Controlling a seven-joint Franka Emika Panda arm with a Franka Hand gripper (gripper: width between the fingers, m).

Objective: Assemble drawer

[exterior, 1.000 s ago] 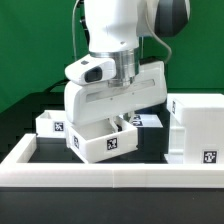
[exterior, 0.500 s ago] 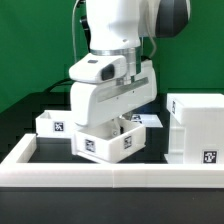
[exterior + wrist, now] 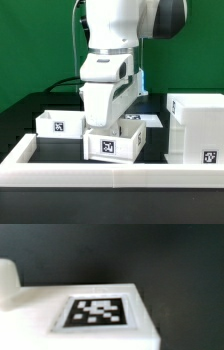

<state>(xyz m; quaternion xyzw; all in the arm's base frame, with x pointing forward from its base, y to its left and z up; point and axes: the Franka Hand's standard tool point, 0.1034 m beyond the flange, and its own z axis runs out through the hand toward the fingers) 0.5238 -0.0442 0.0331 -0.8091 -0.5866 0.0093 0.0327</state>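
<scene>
A small white open-topped box tray with a tag on its front stands on the black table at the middle. My gripper reaches down into it from above and is shut on its wall; the tray's front wall hides the fingertips. A second tray stands apart at the exterior view's left. The tall white housing stands at the exterior view's right, close to the held tray. The wrist view shows a white tagged face of the tray against the black table, with no fingers in it.
A low white rail edges the table's front and left side. The marker board lies flat behind the held tray. A green backdrop stands behind the table.
The hand has turned, and the tray has turned with it, from angled to square-on. It has also shifted slightly toward the exterior view's right, nearer the housing.
</scene>
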